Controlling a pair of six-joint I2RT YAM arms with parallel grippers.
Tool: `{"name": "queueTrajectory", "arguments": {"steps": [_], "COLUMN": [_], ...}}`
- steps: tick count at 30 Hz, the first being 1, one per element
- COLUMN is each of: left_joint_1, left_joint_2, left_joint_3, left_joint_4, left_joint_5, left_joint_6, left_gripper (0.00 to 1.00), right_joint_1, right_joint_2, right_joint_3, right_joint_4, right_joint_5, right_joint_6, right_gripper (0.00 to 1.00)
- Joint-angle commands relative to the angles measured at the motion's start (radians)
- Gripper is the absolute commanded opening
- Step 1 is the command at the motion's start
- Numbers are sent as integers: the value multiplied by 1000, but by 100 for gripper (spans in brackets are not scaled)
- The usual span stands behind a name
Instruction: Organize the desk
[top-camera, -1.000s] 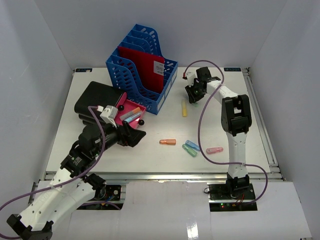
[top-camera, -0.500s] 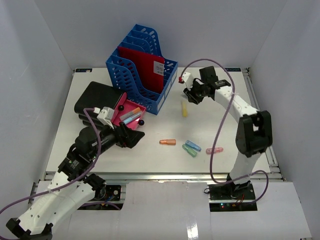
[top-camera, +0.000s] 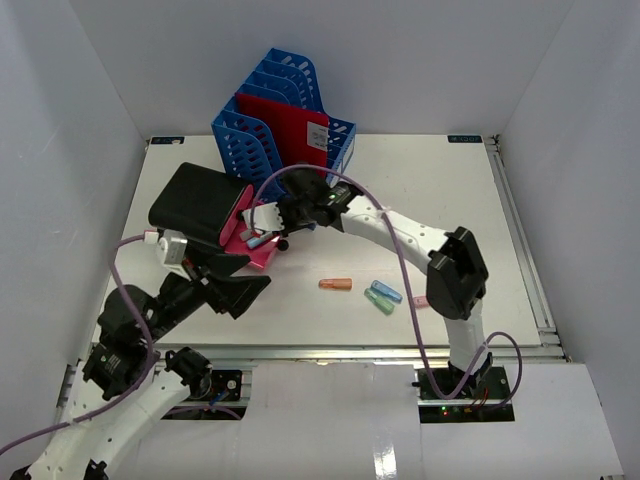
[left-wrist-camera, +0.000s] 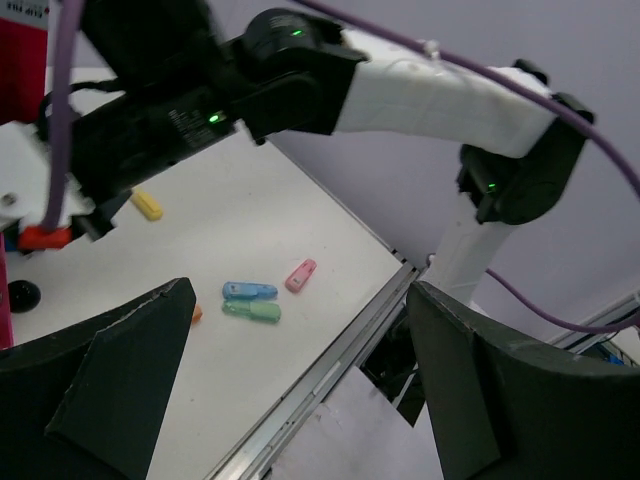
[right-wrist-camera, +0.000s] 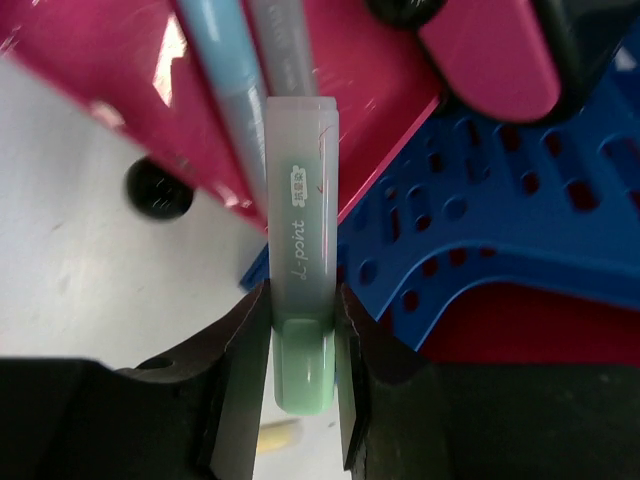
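We see right gripper pinching green marker over pink tray edge, close by blue rack. Marker maybe touching tray. Left gripper wide apart, holding nothing. Open room on right side of desk. White walls around.

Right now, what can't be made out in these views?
Top view: the right arm hides the yellow marker and part of the pink marker.
Right wrist: past the held green marker, the tray and its contents are blurred and cut off by the top edge.
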Motion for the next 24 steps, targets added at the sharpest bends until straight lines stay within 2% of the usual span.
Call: {"name": "queueTrajectory", "arguments": {"steps": [1,6,13,18,24], "left_joint_1": [3,4,4,4,4], "left_joint_2": [-70,-119,-124,-108,-62], "left_joint_3": [37,36,29,17,17], "left_joint_4": [15,-5,-14,-4,9], "left_joint_5": [35,3,-2,8,26], "left_joint_6": [32,28,23,17,11], "left_gripper": [98,98,98,98,98], "right_joint_1": [69,115,129,129,124], "right_joint_2": [86,122,66,63,41], "right_joint_3": [143,150,33,13,53], "right_joint_4": [-13,18,31,50,59], "right_joint_5": [87,118,103,142,153], "right_joint_6": [-107,-158,-226,-251,-170], "right_gripper": [21,25,32,57,66]}}
